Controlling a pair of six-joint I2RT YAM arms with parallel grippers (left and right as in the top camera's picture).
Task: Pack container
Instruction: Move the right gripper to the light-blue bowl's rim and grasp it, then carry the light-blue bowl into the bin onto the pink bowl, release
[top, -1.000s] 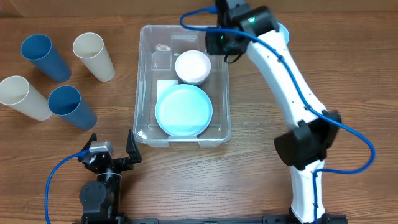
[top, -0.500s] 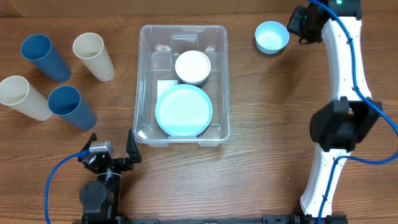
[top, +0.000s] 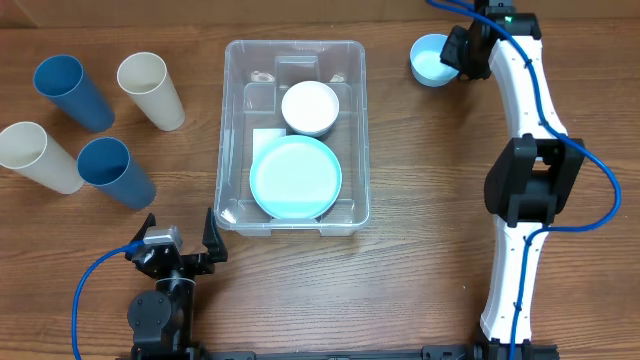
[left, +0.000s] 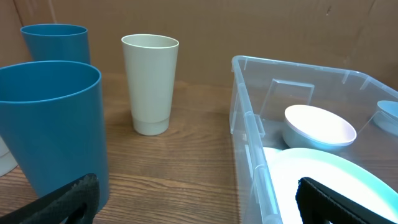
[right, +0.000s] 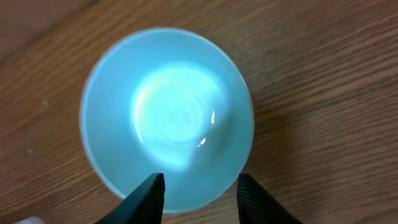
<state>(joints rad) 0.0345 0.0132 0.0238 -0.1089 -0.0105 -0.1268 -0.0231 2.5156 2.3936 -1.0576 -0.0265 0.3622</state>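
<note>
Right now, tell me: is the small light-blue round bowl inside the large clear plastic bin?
No, the light-blue round bowl sits on the wooden table, outside the clear plastic bin.

Clear container (top: 294, 135), upright, mid-table

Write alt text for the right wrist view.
A pale blue bowl sits empty on the wooden table, seen from straight above. The right tool's two dark fingertips show at the bottom edge, open, over the bowl's near rim.
</note>
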